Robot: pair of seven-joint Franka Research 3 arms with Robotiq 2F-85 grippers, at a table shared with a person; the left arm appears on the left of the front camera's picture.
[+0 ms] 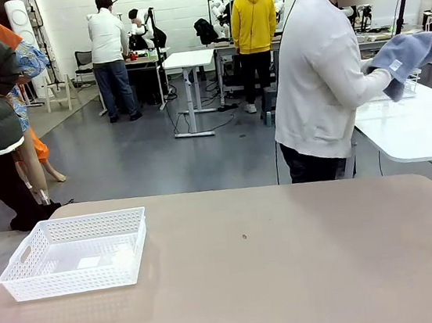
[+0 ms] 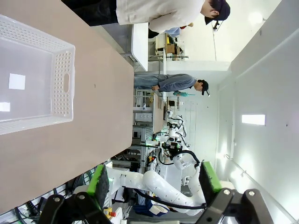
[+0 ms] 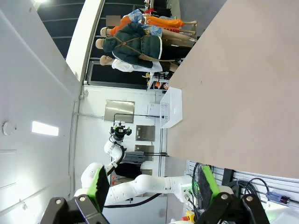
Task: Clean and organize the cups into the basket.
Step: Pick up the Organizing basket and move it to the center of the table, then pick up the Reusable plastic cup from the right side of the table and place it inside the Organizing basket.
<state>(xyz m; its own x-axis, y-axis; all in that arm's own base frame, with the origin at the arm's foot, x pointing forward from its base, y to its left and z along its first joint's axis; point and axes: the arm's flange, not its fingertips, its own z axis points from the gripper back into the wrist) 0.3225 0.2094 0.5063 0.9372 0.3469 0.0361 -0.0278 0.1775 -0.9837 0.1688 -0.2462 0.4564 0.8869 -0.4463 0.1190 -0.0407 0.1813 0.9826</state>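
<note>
We've got a wide tan flat-topped table, with a person in a pale sweatshirt past its far edge. The shallow white perforated plastic basket sits near left. The person's holding a grey-blue cloth. Left gripper and right gripper are both released, fingers spread wide.

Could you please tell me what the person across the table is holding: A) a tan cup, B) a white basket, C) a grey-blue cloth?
C: the person holds a grey-blue cloth up at chest height, while the white basket sits apart on the table.
</note>
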